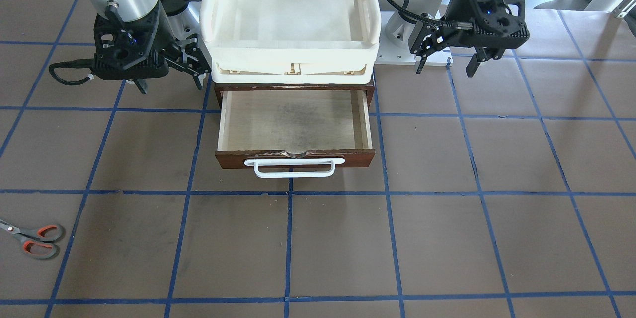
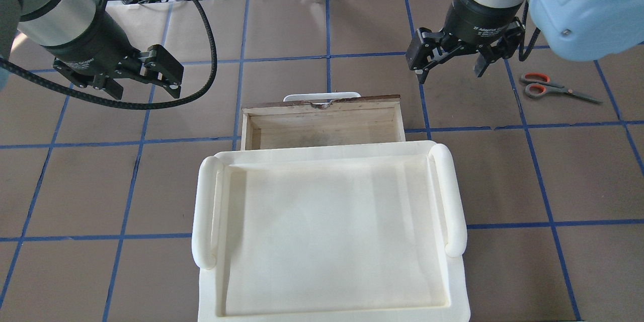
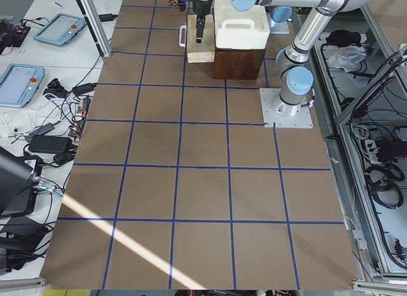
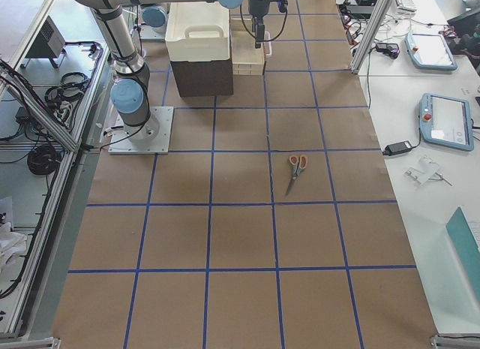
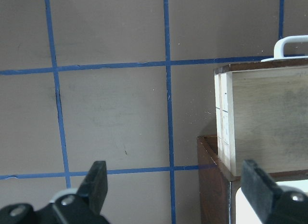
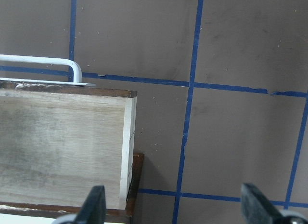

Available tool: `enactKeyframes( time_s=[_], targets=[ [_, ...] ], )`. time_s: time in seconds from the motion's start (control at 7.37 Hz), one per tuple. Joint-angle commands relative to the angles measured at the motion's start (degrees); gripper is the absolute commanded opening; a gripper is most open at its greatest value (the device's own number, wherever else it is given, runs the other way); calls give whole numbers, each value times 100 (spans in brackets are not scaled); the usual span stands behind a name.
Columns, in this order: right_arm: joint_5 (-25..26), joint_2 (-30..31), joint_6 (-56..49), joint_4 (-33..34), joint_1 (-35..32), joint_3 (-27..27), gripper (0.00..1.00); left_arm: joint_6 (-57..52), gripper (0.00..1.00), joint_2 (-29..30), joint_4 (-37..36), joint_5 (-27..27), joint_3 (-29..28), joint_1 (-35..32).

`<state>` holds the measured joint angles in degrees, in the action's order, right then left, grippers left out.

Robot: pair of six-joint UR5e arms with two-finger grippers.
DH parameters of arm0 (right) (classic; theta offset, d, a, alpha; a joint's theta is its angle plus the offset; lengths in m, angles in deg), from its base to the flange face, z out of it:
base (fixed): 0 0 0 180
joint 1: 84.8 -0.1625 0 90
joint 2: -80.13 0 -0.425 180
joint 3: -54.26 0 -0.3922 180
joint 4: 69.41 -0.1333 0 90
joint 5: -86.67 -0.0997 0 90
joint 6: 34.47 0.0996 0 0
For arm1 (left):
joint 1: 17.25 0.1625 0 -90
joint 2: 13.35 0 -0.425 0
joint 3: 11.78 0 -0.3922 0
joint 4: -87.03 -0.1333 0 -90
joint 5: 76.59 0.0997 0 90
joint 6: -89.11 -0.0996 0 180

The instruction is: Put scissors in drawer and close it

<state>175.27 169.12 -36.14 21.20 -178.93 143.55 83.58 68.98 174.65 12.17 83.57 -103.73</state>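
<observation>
With the drawer (image 1: 293,120) pulled out and empty beneath a cream tray (image 1: 290,53), the scissors (image 1: 35,239) lie on the table (image 1: 447,238) well off to the robot's right, while the left gripper (image 1: 445,67) and right gripper (image 1: 171,85) hover spread wide, holding nothing, with pickup, placing and closing all left to do.

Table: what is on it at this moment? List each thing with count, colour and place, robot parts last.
scissors: 1, grey handles lined orange-red, flat on the table's right side, apart from the drawer
drawer: 1, reddish-brown, pale inside, white handle, centre, pulled open, empty
tray: 1, cream-white, atop the cabinet
cabinet: 1, dark brown, centre
table: 1, brown, blue grid lines
left gripper: 1, black, jaws open, left of drawer
right gripper: 1, black, jaws open, between drawer and scissors
</observation>
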Motion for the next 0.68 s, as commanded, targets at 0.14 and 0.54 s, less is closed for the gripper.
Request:
enactKeyframes(
  time_s=[0.14,0.54],
  targets=[
    [27,-5,-78,1,0,0,100,-1,100,-6,0,-7,1,0],
    [26,-14,-707,-43,52,0,99,-1,100,-14,0,2,1,9]
  ],
)
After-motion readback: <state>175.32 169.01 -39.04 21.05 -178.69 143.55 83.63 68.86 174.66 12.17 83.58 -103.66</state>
